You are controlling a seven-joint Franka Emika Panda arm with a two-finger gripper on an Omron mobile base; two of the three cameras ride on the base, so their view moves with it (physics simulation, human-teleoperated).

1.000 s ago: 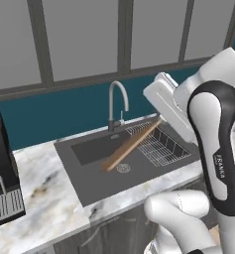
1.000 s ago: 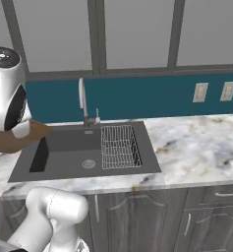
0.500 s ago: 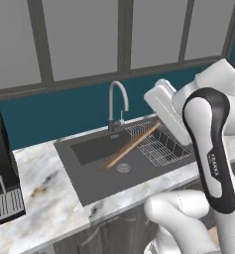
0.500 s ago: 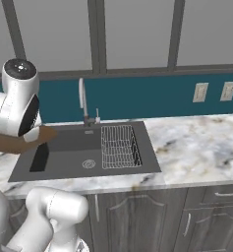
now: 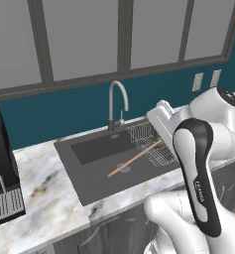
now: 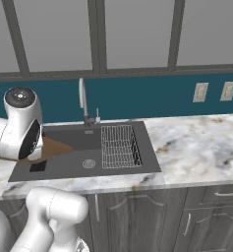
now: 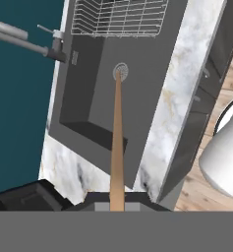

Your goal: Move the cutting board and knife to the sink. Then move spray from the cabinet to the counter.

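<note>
My gripper [image 7: 117,204] is shut on one end of the cutting board [image 7: 117,138], a light-brown wooden board seen edge-on. It slants down over the sink [image 5: 89,168], and its far end lies near the round drain [image 7: 120,72]. In the left base view the cutting board [image 5: 134,159] runs from the hand down toward the basin's middle. From the right base view, it shows as a brown wedge [image 6: 54,147] behind my arm, above the sink [image 6: 64,170]. The knife and the spray are out of view.
A chrome gooseneck faucet [image 5: 116,99] stands behind the basin, and a wire rack [image 5: 148,141] fills its right part. The marble counter [image 6: 196,142] stretches right of the sink. On the counter at the left stands a black machine [image 5: 0,173]. Wall outlets [image 6: 201,92] sit on the teal backsplash.
The arm has swung right and down, lowering the held end of the cutting board so it lies flatter over the basin. The base has not moved.
</note>
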